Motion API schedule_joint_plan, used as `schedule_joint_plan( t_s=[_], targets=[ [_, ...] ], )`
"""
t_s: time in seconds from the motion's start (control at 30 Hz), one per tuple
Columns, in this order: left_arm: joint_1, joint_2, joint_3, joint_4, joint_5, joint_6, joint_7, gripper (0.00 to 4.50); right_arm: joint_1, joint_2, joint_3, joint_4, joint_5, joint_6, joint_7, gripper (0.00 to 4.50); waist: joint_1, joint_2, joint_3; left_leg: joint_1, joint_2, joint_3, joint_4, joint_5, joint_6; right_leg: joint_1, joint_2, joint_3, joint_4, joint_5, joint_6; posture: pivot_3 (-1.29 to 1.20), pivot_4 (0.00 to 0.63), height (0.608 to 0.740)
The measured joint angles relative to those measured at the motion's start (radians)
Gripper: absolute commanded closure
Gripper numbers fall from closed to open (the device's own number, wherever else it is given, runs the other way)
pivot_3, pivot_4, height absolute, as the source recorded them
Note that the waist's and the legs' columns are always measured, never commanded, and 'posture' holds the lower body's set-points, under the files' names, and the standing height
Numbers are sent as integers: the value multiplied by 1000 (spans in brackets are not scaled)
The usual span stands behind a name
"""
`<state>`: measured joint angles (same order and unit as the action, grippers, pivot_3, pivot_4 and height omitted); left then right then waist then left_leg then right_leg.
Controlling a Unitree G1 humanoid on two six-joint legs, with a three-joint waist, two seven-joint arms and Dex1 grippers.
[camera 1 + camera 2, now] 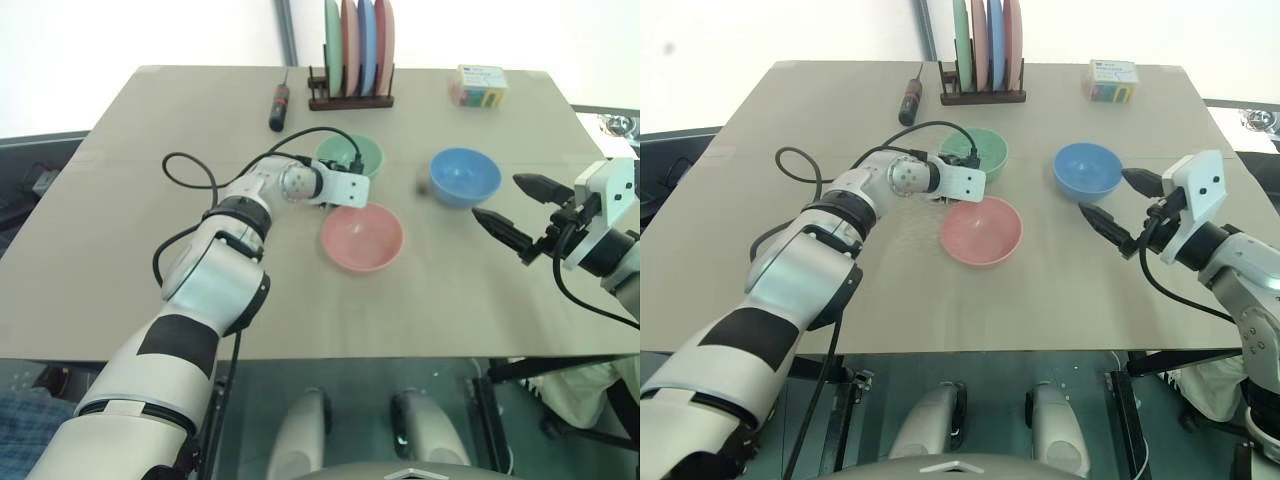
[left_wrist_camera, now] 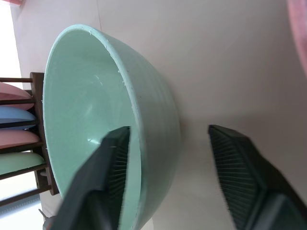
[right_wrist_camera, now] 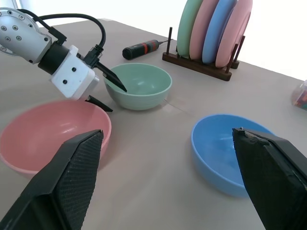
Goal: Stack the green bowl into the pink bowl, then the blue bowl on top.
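head views: the green bowl (image 1: 352, 154), pink bowl (image 1: 362, 236) and blue bowl (image 1: 465, 176) are seen apart on the table (image 1: 120, 280), nothing stacked. left wrist view: the left gripper (image 2: 168, 165) is spread astride the green rim, not clamped. right wrist view: the right gripper (image 3: 168, 179) is wide, empty.

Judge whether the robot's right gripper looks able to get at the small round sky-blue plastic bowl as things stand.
Probably yes. The right gripper hangs open beside the small round sky-blue plastic bowl, with bare table between them and nothing on or in the bowl.
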<state>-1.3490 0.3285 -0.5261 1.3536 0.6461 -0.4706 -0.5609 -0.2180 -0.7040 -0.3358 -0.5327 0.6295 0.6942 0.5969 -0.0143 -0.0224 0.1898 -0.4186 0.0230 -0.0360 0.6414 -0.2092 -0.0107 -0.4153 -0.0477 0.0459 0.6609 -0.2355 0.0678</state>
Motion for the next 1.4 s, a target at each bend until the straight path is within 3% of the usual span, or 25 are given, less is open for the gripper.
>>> schedule_joint_plan(
  t_s=[0.13, 0.6, 0.93, 0.97, 1.17, 1.23, 1.27, 1.3, 1.4],
  targets=[
    [0, 0, 1, 3, 0, -1, -1, 4434, 0, -5, 0, 0, 1, -3, 1, 0, 0, 0, 0, 0, 0, 0, 0, 0, 0, 0, 0, 0, 0, 0, 0, 0, 150, 740],
    [-35, 32, 57, 2, -52, -47, -57, 4434, -1, -8, 2, 6, -1, -24, 7, 0, 0, 0, 0, -1, 0, 0, 1, 0, 0, 0, 0, 0, 0, 1, -2, 0, 150, 740],
    [-97, 78, 118, -118, -220, -297, -486, 4434, -6, -28, 3, 26, 5, -45, 43, 0, -1, 0, 0, -1, 0, 0, 2, 0, 0, 0, 0, 0, 1, 1, -2, 0, 150, 740],
    [-86, 80, 133, -169, -280, -313, -594, 4434, -6, -38, 2, 35, 7, -46, 53, 0, -1, 0, 0, -1, 0, 0, 2, 0, 0, 0, 0, 0, 1, 1, -2, 0, 150, 740],
    [49, 113, 124, -416, -444, -283, -894, 4434, -7, -46, 0, 49, 6, -60, 63, 0, -7, 0, 0, 0, 1, 0, 2, 0, 0, 0, 0, 1, 2, 1, -2, 0, 150, 740],
    [103, 155, 105, -517, -498, -251, -990, 3771, -5, -46, -1, 50, 6, -64, 63, 0, -14, 0, 0, 0, 1, 0, 3, 0, 0, 0, 0, 1, 2, 1, -2, 0, 150, 740],
    [129, 197, 71, -587, -541, -218, -1023, 3660, -4, -47, -1, 50, 7, -65, 63, 0, -17, 0, 0, 0, 1, 0, 3, 0, 0, 0, 0, 1, 2, 1, -2, 0, 150, 740],
    [142, 245, 33, -654, -583, -188, -1040, 3039, -1, -49, -3, 51, 6, -65, 63, 0, -19, 0, 0, 0, 1, 0, 4, 0, 0, 0, 0, 1, 2, 1, -2, 0, 150, 740],
    [146, 335, -36, -768, -661, -126, -1050, 1812, 3, -53, -7, 51, 6, -66, 63, 0, -21, 0, 0, 0, 1, -1, 5, 0, 0, 1, 0, 0, 3, 1, -2, 0, 150, 740]
  ],
)
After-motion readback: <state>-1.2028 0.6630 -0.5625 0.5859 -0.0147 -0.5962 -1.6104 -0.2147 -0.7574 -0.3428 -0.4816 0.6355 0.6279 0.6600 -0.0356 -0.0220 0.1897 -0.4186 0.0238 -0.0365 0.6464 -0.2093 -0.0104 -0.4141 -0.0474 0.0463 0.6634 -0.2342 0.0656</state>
